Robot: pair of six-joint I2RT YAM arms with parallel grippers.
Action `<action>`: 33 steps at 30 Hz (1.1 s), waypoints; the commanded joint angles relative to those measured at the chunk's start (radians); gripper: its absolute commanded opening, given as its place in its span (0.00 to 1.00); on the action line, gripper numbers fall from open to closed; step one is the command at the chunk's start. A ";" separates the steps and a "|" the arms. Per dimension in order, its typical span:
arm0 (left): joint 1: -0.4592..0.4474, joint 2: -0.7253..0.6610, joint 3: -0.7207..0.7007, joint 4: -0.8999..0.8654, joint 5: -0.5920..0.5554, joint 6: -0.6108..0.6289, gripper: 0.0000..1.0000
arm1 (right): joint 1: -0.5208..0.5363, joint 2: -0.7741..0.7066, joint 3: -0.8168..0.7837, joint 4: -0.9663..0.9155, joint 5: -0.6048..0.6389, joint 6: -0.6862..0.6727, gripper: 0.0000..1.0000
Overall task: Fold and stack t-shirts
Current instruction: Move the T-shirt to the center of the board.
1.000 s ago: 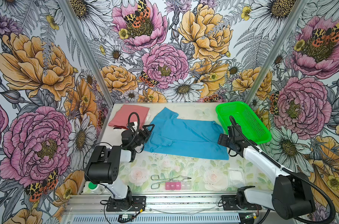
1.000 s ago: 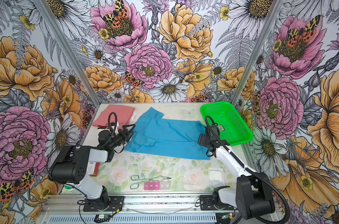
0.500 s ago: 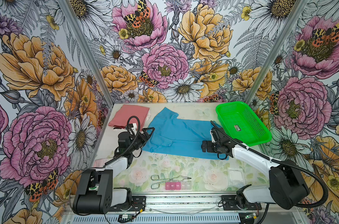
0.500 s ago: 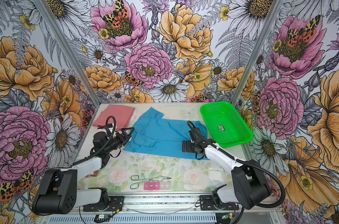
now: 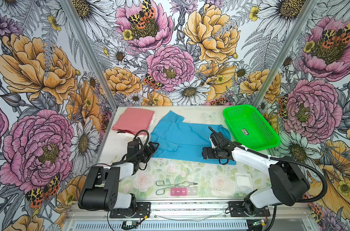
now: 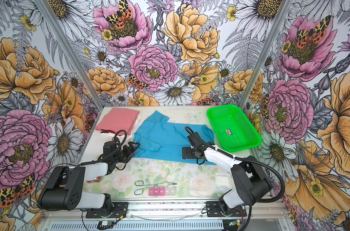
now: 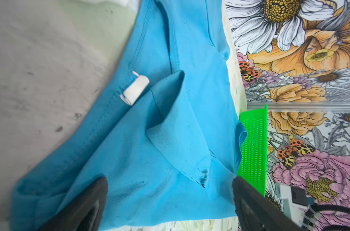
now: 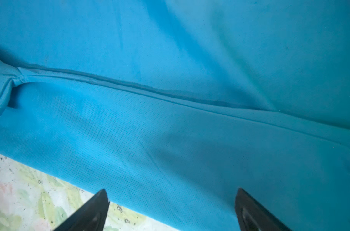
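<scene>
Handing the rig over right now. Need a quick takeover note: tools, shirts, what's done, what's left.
Left tool: open, empty, at the near left corner of the blue shirt.
Right tool: open, empty, over the same shirt's near edge.
Blue shirt: spread mid-table, partly folded over itself, not finished.
Pink shirt: folded, far left corner, lying on white fabric.
Done: pink shirt folded and stacked.
Left: finish folding the blue shirt, then put it on the pile.
</scene>
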State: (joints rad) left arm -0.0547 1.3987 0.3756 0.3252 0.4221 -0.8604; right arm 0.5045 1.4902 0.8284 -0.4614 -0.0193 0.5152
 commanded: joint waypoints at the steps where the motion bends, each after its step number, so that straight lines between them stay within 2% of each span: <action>1: 0.016 0.013 0.045 -0.150 -0.136 0.096 0.99 | 0.000 0.038 0.029 -0.001 0.034 0.008 0.99; 9: -0.008 -0.029 0.124 -0.267 -0.090 0.193 0.99 | 0.005 0.119 0.042 -0.003 0.004 -0.007 1.00; 16: -0.056 -0.027 0.066 -0.308 -0.143 0.197 0.99 | 0.042 0.168 0.048 -0.006 -0.034 -0.030 1.00; 19: -0.091 -0.044 0.050 -0.341 -0.196 0.172 0.99 | 0.067 0.186 0.046 -0.010 -0.052 -0.036 0.99; 23: -0.213 -0.090 0.132 -0.586 -0.442 0.163 0.99 | 0.095 0.176 0.045 -0.016 -0.061 -0.040 0.99; 28: -0.302 -0.096 0.083 -0.665 -0.469 0.057 0.99 | 0.108 0.150 0.043 -0.021 -0.066 -0.046 1.00; 33: -0.418 -0.269 -0.051 -0.761 -0.562 -0.128 0.99 | 0.109 0.122 0.026 -0.021 -0.070 -0.058 0.99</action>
State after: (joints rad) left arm -0.4252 1.1854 0.4225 -0.1860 -0.0715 -0.8284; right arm 0.6029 1.6272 0.8799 -0.4587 -0.0280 0.4679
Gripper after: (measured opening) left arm 0.986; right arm 0.995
